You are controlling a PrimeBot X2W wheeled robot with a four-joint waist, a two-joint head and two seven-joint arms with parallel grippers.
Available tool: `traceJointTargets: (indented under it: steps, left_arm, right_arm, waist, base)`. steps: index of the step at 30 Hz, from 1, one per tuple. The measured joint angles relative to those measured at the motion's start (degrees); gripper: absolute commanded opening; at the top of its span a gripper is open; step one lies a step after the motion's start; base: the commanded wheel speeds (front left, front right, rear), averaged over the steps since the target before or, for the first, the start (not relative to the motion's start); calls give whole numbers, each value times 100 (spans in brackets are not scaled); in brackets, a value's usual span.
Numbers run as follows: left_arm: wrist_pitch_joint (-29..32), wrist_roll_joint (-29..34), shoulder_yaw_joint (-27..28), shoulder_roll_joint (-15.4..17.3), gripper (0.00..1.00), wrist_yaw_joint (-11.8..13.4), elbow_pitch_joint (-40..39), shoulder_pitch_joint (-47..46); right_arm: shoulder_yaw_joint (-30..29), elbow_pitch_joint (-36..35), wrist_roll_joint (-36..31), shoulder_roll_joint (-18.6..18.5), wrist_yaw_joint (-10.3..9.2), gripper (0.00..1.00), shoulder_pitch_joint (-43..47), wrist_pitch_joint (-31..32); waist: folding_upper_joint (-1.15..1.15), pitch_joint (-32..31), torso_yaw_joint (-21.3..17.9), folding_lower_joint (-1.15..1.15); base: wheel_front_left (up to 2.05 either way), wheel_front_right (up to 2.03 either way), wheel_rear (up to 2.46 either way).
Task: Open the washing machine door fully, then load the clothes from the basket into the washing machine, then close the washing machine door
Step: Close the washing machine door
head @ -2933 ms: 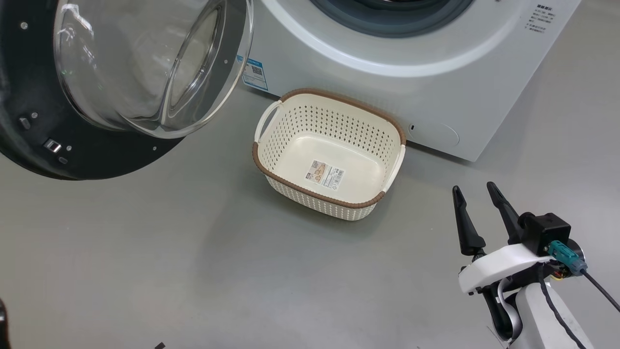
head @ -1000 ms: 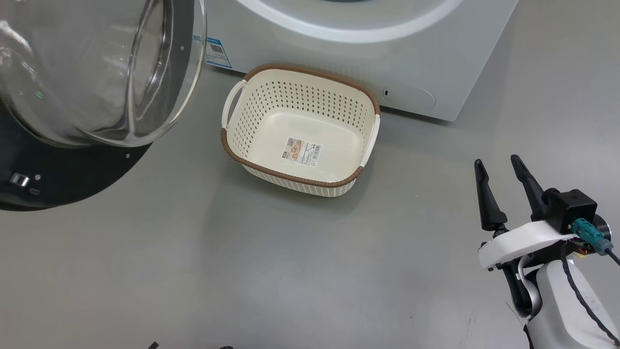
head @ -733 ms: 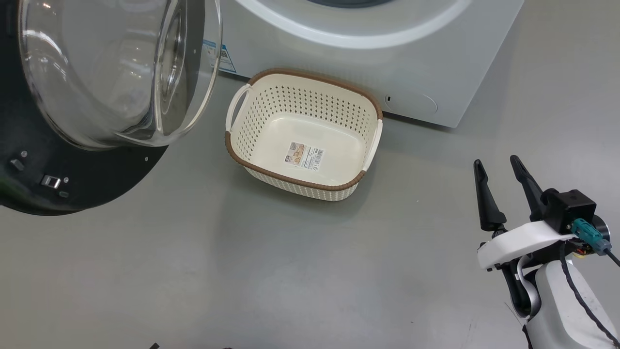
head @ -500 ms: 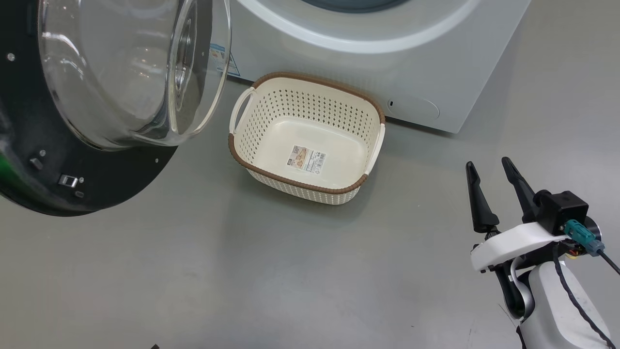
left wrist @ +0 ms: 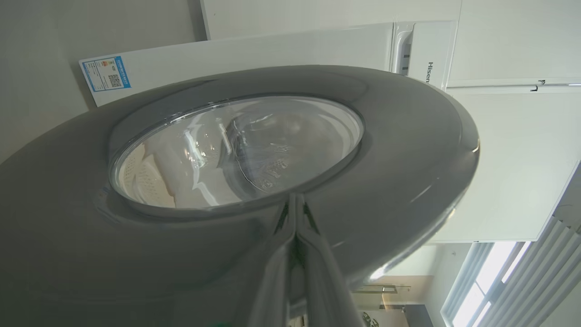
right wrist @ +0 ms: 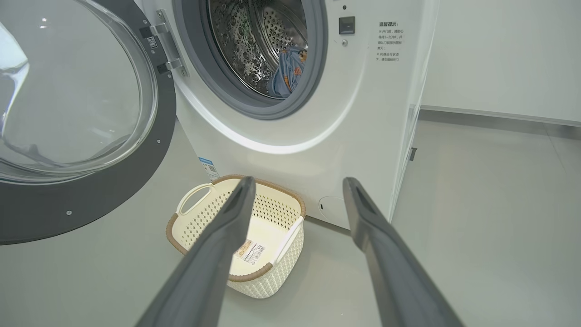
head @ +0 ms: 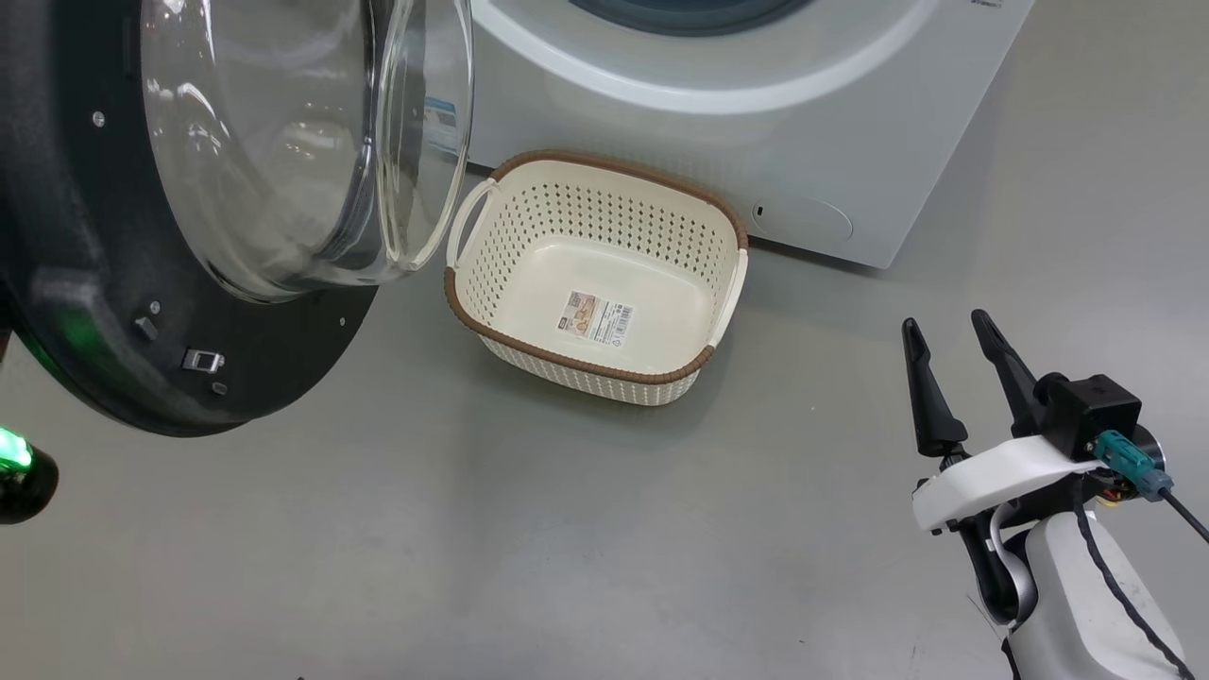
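The washing machine door [head: 85, 236] hangs open at the left, black rim around a clear glass bowl. In the left wrist view my left gripper [left wrist: 295, 200] is shut, its tips against the glossy outer rim of the door [left wrist: 408, 150] just below the glass. The basket [head: 590, 366] stands on the floor before the washing machine [head: 661, 123], with just a label sticker on its base. The clothes [right wrist: 286, 75], blue fabric with orange patches, lie inside the drum. My right gripper [head: 943, 321] hovers open at the lower right, well clear of the basket [right wrist: 199, 227].
Grey floor spreads in front of the basket and to the right of the machine [right wrist: 363, 113]. A dark part with a green light [head: 19, 472] sits at the left edge, below the door. A wall runs behind on the right.
The door has swung to the right, toward the basket and the machine, showing more of its black inner rim. The green-lit part came in at the lower left. The right gripper stays open.
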Motion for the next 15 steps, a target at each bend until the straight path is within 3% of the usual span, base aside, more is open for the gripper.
traceJointTargets:
  steps: [10, 15]
  left_arm:
    - [528, -331, -170, -369, 0, -75, -245, 259]
    - [677, -332, -230, -393, 0, -93, -412, 459]
  right_arm:
    - [79, 47, 22, 27, 0, 100, 22, -1]
    - [115, 58, 24, 83, 0, 100, 21, 0]
  waist:
    - [0, -41, -138, 0]
    - [0, -66, -262, 0]
  base:
    - [0, 0, 0]
    - [0, 0, 0]
